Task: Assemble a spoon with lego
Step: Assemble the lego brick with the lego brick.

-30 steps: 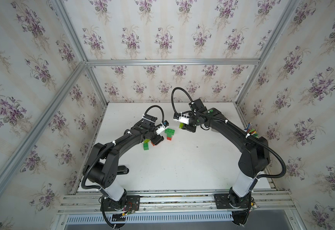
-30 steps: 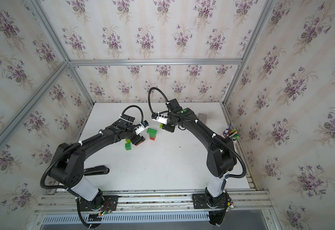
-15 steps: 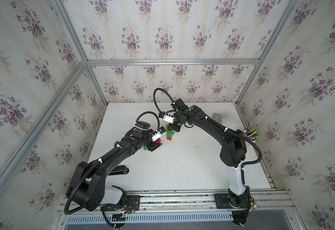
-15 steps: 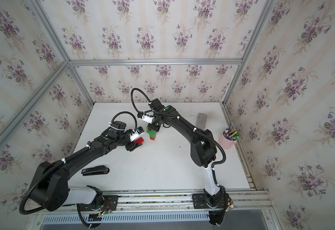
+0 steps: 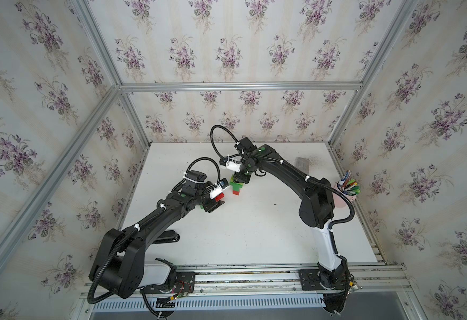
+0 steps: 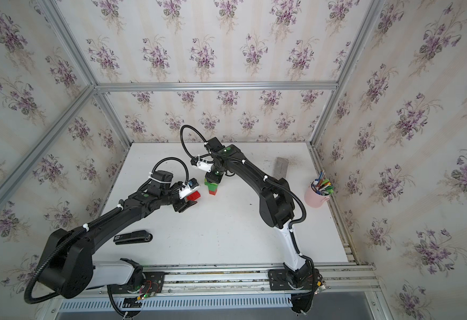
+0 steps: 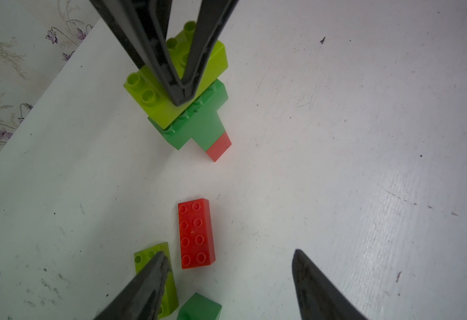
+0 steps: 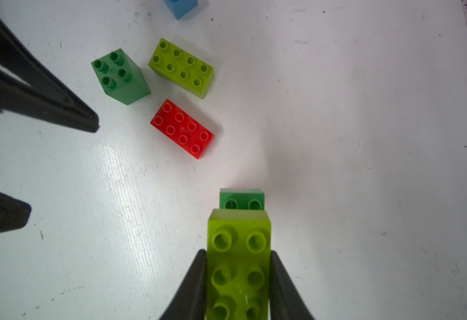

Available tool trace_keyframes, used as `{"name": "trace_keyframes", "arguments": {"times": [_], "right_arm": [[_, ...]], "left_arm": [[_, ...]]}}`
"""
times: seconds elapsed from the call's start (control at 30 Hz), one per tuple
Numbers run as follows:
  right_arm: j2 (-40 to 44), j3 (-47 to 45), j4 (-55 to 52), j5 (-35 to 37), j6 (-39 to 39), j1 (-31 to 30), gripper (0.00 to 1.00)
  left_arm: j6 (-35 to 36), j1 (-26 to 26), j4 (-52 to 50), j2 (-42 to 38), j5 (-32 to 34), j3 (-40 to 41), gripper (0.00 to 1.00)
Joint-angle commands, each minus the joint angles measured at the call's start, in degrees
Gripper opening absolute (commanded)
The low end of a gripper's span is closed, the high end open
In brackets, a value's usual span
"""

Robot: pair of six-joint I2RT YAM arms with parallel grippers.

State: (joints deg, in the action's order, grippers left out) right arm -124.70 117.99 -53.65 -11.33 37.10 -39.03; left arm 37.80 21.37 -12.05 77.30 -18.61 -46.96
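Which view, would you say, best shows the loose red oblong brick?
Right wrist view: the loose red oblong brick lies whole, studs sharp. Left wrist shows it whole too; both top views show it tiny, partly hidden.

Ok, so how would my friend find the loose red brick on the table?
On the white table, find the brick stack gripped by the right end effector. Loose pieces lie just beside it: a lime brick, a square green brick, a blue brick. The red brick is the flat eight-stud oblong nearest the stack, the only loose red one.
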Motion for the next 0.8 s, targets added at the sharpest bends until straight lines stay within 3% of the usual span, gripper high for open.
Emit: {"name": "trace_keyframes", "arguments": {"times": [0.0,0.77], "right_arm": [[-0.19,0.39,-2.24,0.83,0.78,-0.09,0.21],[-1.50,-0.15,-2.75,1.45,0.09,0.17,0.21]], "left_arm": [[0.38,-0.09,1.32,0.20,-1.11,-0.31,0.72],[-0.14,-0.07,1.33,0.16,-1.12,-0.27,0.72]]}}
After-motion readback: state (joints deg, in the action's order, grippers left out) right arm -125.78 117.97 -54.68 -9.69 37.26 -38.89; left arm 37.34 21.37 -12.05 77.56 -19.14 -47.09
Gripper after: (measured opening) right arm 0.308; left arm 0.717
